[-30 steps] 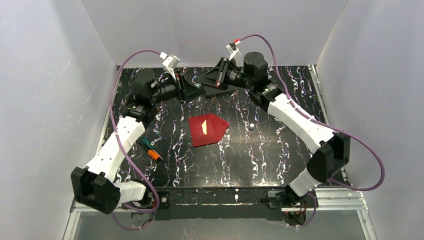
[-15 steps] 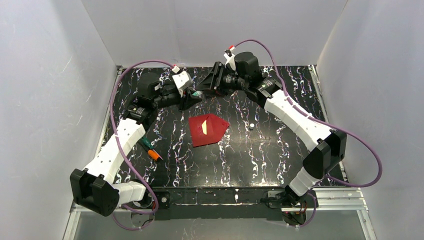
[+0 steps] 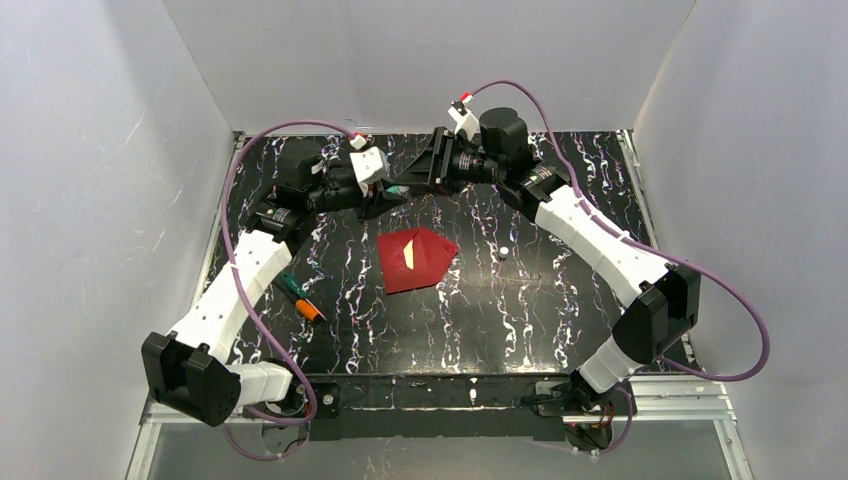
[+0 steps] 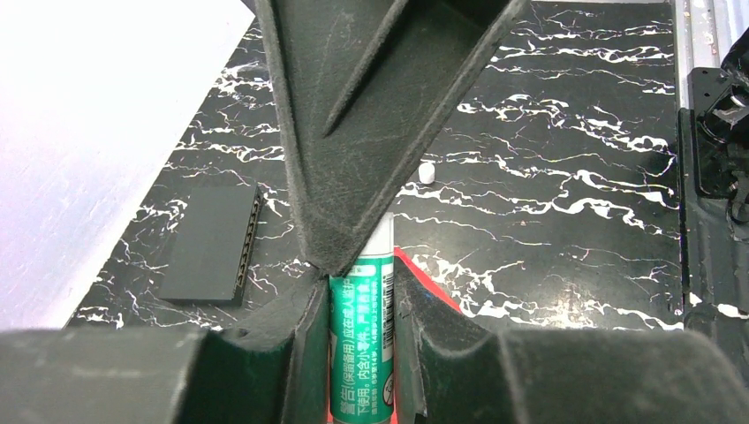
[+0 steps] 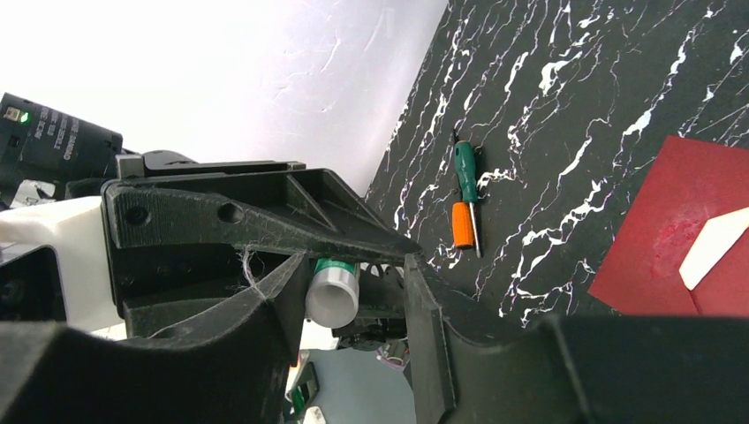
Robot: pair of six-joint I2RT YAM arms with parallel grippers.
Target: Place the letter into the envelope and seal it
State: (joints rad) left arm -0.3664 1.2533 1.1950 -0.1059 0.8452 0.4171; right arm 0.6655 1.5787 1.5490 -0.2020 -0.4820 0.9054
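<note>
Top cam: L arm and R arm both reach to the far side of the marbled black table (image 3: 520,320), tips meeting nose to nose. The left gripper (image 3: 388,192) carries a green glue stick (image 3: 398,189), and the right gripper (image 3: 416,180) sits right at the stick's other end. The dark red envelope (image 3: 420,265) lies flat mid-table, nearer than both grippers and clear of them, with a pale sliver of the letter (image 3: 408,255) showing on its face. A green/orange screwdriver (image 3: 302,298) lies to the left by the L forearm, and a tiny white bit (image 3: 505,251) just right of the envelope. L wrist cam: the left gripper is clamped on the glue stick (image 4: 360,353), green label with small print upright between both pads. The R arm's dark finger (image 4: 371,132) comes down from above, its tip at the stick's pale top. A red corner of the envelope (image 4: 430,290) peeks out right of the stick, a dark ribbed block (image 4: 212,243) lies flat by the white wall, apart from everything. R wrist cam: the right gripper's jaws stand apart, released, with the stick's silvery end (image 5: 333,299) between them and a clear gap on one side. The L finger (image 5: 265,208) runs across above it. The envelope (image 5: 671,221) is low right on the table, white letter strip (image 5: 714,247) on it, and the screwdriver (image 5: 465,199) well left of it.
</note>
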